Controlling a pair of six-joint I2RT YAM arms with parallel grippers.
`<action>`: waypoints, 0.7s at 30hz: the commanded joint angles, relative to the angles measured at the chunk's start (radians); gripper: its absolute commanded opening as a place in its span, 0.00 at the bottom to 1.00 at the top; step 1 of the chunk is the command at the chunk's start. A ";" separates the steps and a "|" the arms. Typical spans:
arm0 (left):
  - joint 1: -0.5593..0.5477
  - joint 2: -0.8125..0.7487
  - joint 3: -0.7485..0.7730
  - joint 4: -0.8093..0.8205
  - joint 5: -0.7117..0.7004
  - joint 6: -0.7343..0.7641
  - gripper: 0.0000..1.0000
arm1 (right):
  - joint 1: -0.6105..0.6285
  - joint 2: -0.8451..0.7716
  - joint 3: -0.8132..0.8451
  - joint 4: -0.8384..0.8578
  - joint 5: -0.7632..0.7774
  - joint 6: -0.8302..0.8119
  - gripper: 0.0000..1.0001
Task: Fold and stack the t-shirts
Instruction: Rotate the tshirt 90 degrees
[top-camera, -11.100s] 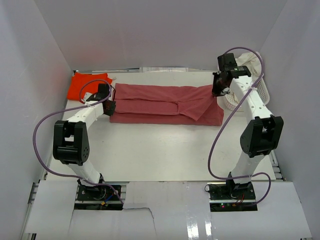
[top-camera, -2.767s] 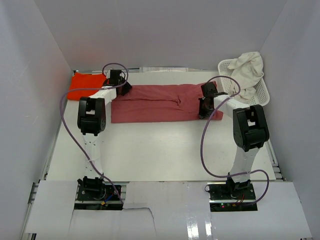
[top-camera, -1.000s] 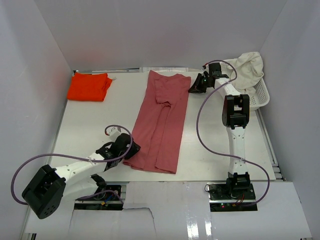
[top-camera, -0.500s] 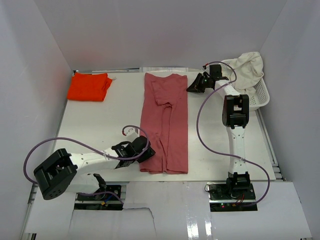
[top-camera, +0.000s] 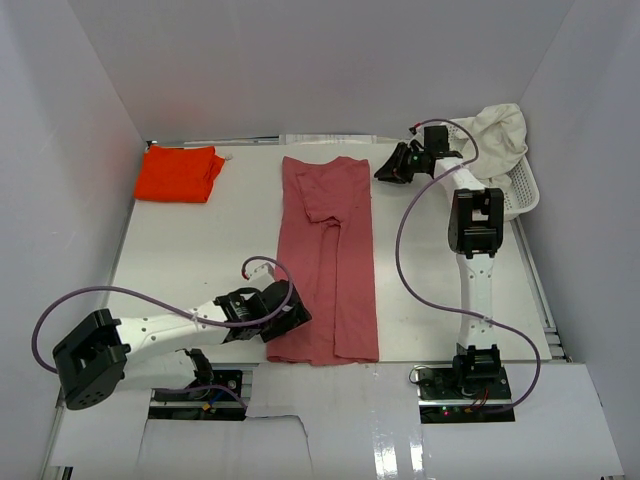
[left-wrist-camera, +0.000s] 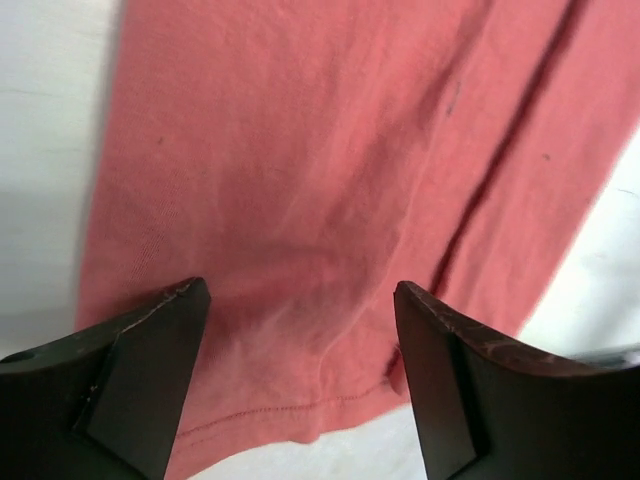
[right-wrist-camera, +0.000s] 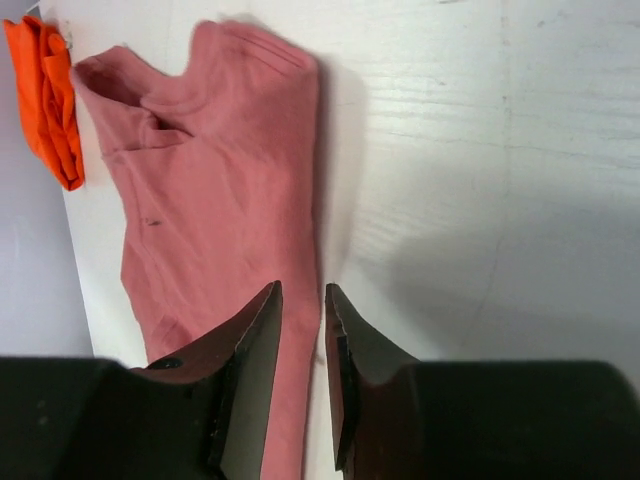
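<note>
The dusty rose-red t-shirt (top-camera: 328, 260) lies as a long folded strip running from the far side of the table to its near edge. My left gripper (top-camera: 291, 318) hovers over the strip's near left corner, jaws wide open, the hem (left-wrist-camera: 260, 415) lying flat between the fingers (left-wrist-camera: 150, 380). My right gripper (top-camera: 386, 171) hangs just right of the far end of the strip (right-wrist-camera: 220, 180), jaws parted narrowly with nothing between them. The orange-red t-shirt (top-camera: 180, 172) lies folded at the far left. A cream-white t-shirt (top-camera: 500, 132) is heaped in the basket.
The white lattice basket (top-camera: 522, 196) stands at the far right, against the side wall. White walls close in the table (top-camera: 190, 250) on three sides. Purple cables loop from both arms. The orange-red shirt (right-wrist-camera: 48, 100) shows at the edge of the right wrist view.
The left gripper carried the shirt's near end rightward, straightening the strip, then opened wide and let the hem go. The right gripper's jaws parted slightly beside the far end.
</note>
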 joint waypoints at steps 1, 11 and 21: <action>-0.007 0.007 0.093 -0.276 -0.111 0.053 0.87 | -0.015 -0.169 -0.010 0.047 -0.040 -0.036 0.31; -0.005 0.137 0.442 -0.379 -0.219 0.218 0.91 | -0.013 -0.543 -0.242 -0.016 0.001 -0.151 0.36; 0.290 0.211 0.523 0.011 0.035 0.527 0.86 | 0.073 -0.907 -0.752 -0.044 0.100 -0.239 0.36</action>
